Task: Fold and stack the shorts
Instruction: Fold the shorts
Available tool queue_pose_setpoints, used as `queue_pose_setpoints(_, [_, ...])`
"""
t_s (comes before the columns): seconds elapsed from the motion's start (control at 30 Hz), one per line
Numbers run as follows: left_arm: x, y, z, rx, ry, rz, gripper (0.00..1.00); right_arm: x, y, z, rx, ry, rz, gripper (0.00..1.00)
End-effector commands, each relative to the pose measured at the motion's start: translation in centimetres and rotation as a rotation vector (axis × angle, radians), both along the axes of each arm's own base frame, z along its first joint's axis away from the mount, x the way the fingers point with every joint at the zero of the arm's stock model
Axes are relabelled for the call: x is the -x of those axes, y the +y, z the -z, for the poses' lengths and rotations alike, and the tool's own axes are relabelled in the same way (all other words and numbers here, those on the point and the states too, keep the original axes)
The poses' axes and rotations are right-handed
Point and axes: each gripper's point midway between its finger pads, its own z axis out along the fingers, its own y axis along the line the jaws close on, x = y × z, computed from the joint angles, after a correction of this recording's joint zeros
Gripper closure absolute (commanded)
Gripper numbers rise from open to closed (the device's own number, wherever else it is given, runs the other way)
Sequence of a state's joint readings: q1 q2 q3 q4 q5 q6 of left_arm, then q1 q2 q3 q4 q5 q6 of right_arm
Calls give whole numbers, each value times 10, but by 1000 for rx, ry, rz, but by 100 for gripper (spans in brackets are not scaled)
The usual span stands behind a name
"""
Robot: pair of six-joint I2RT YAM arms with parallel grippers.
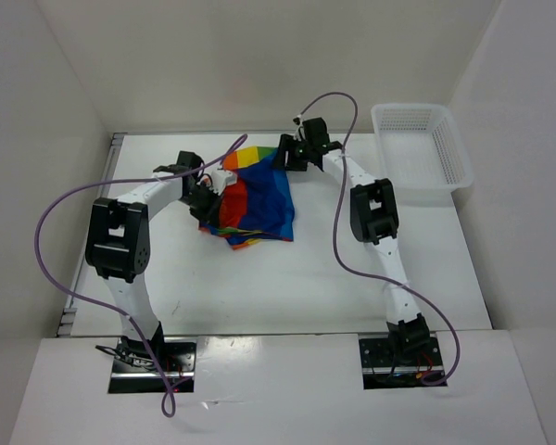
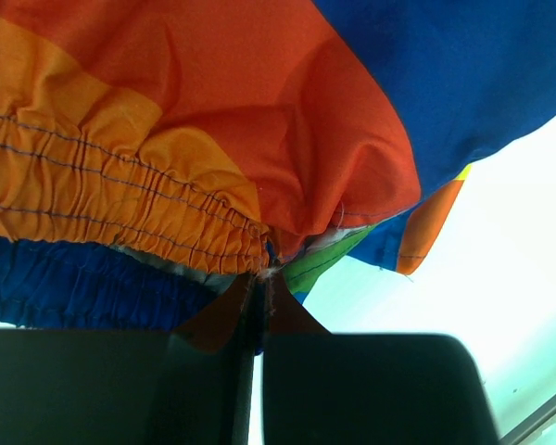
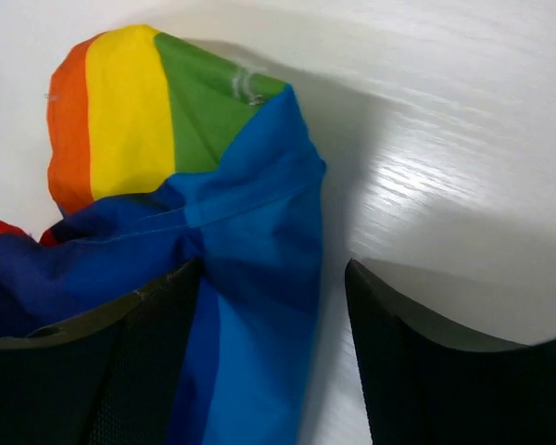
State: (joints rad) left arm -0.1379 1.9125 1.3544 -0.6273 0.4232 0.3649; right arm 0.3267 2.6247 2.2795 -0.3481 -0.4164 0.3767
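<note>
The rainbow-striped shorts (image 1: 255, 199) lie crumpled at the middle back of the table. My left gripper (image 1: 207, 192) is at their left edge. In the left wrist view it (image 2: 259, 292) is shut on the fabric where the orange gathered waistband (image 2: 102, 185) meets a seam, with red and blue cloth hanging above. My right gripper (image 1: 294, 153) is at the shorts' far right corner. In the right wrist view it (image 3: 273, 315) is open, and its fingers (image 3: 426, 371) straddle a blue fold of the shorts (image 3: 250, 269) on the table.
A white mesh basket (image 1: 456, 158) stands at the back right of the table (image 1: 306, 278). White walls close in on the left, back and right. Purple cables loop over both arms.
</note>
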Motion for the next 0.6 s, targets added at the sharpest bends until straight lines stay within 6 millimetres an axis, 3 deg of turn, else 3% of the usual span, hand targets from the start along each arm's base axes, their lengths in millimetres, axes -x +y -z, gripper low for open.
queue_pose_setpoints(0.0, [-8, -2, -6, 21, -21, 26, 100, 10, 23, 26, 2, 37, -37, 35])
queue_pose_setpoints(0.03, [-8, -2, -6, 21, -21, 26, 100, 12, 28, 27, 2, 42, -32, 39])
queue_pose_setpoints(0.07, [-8, -2, -6, 21, -21, 26, 100, 11, 28, 29, 2, 43, -32, 54])
queue_pose_setpoints(0.13, [-7, -3, -3, 28, -11, 29, 100, 10, 30, 30, -15, 58, -14, 75])
queue_pose_setpoints(0.2, [-6, -3, -3, 30, -6, 21, 100, 1, 28, 20, -12, 44, 31, 100])
queue_pose_setpoints(0.33, [7, -1, -6, 27, 6, 29, 100, -31, -21, 0, -43, 64, 224, 100])
queue_pose_setpoints(0.37, [14, 0, -3, 25, 23, 29, 100, -41, -31, -17, -70, 54, 272, 100])
queue_pose_setpoints(0.4, [19, 0, -5, 24, 29, 28, 100, -50, -51, -21, -73, 57, 321, 100])
queue_pose_setpoints(0.5, [30, 2, -3, 41, 63, 25, 100, -61, -62, -44, -97, 23, 346, 100])
queue_pose_setpoints(0.57, [33, 0, -8, 54, 62, 29, 100, -64, -66, -42, -78, 7, 361, 100])
